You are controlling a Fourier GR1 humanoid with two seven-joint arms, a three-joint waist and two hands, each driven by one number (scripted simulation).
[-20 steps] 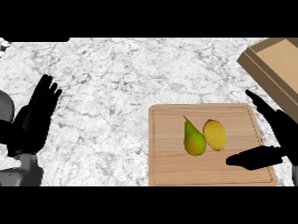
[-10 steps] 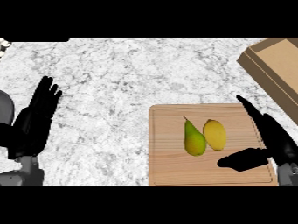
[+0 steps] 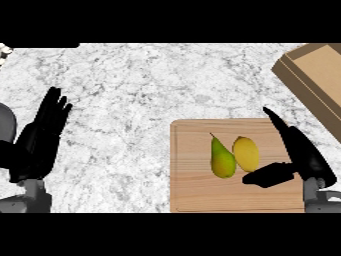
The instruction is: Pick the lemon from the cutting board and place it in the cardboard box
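Shifted left since earlier: right robot hand (image 3: 300,152), fingers straight, released, just right of lemon (image 3: 246,153) on cutting board (image 3: 195,190); pear (image 3: 221,158) adjacent.

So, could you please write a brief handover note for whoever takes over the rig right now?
Right hand: open over the cutting board's right side, thumb pointing at the lemon, nothing held.
Left hand: open, resting at the left, fingers up.
Lemon lies on the board, beside a pear. Cardboard box sits at upper right.
Done: approach only. Left: grasp the lemon, carry it into the box.
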